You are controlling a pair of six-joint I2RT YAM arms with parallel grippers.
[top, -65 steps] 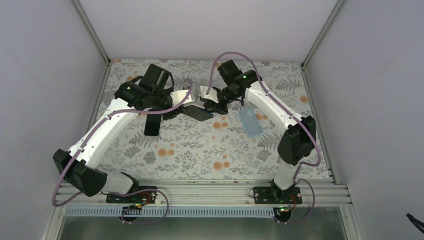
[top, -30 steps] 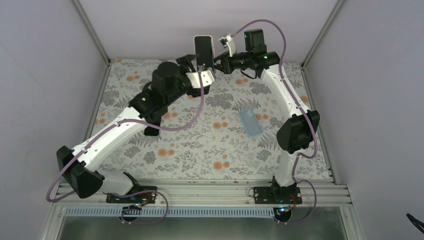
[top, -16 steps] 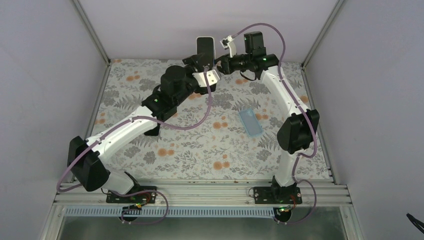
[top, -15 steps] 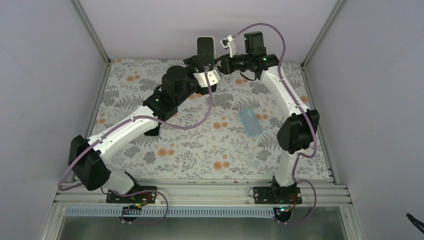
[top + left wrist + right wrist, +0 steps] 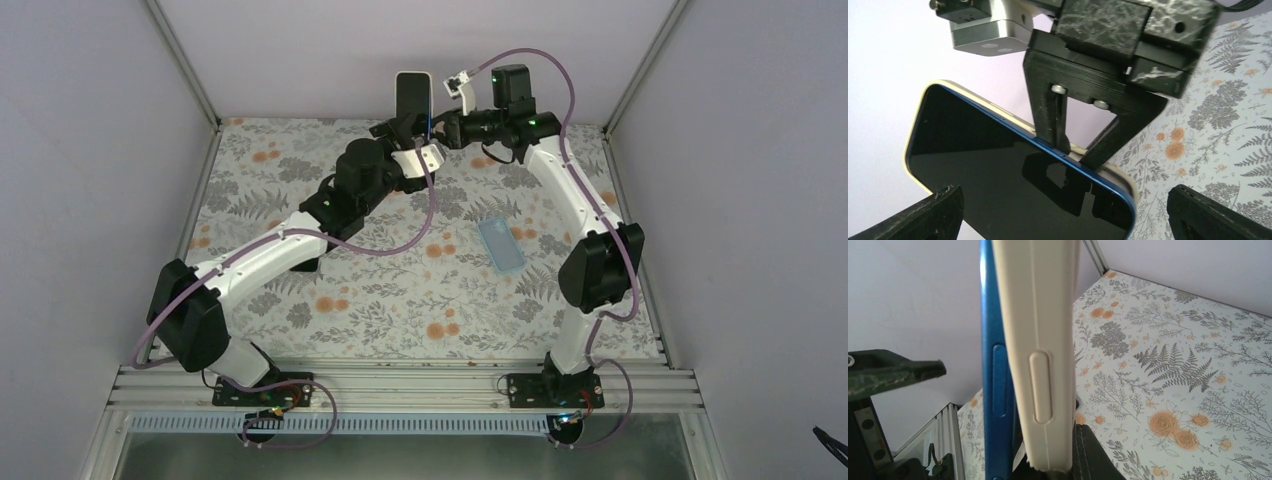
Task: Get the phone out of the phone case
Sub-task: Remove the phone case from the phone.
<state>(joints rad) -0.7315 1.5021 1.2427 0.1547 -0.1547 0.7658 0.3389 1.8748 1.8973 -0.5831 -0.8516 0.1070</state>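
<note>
Seen from above, the phone (image 5: 411, 92) stands upright in the air at the far middle of the table (image 5: 400, 300), with its dark screen toward the camera. The left gripper (image 5: 403, 129) is just under it, and the right gripper (image 5: 438, 127) meets it from the right. The light-blue phone case (image 5: 501, 246) lies flat on the right half of the table, well apart from the phone. A black flat object (image 5: 306, 266) lies on the left, partly covered by the left arm. From here I cannot tell how the jaws stand.

The left wrist camera shows more. Its own fingers (image 5: 923, 215) stand wide at the two lower corners, and the glossy screen with its blue rim lies between them. I cannot tell if they touch it. The right gripper's two black fingers (image 5: 1055, 120) close narrowly on the phone's upper long edge and hold it.

The right wrist camera sees the phone edge-on and very near. There is a blue side band with a long button, and against it a thicker beige back with its own raised button. A dark pad presses the beige side at the bottom. One left finger (image 5: 893, 371) points in from the left, apart from the phone.
</note>
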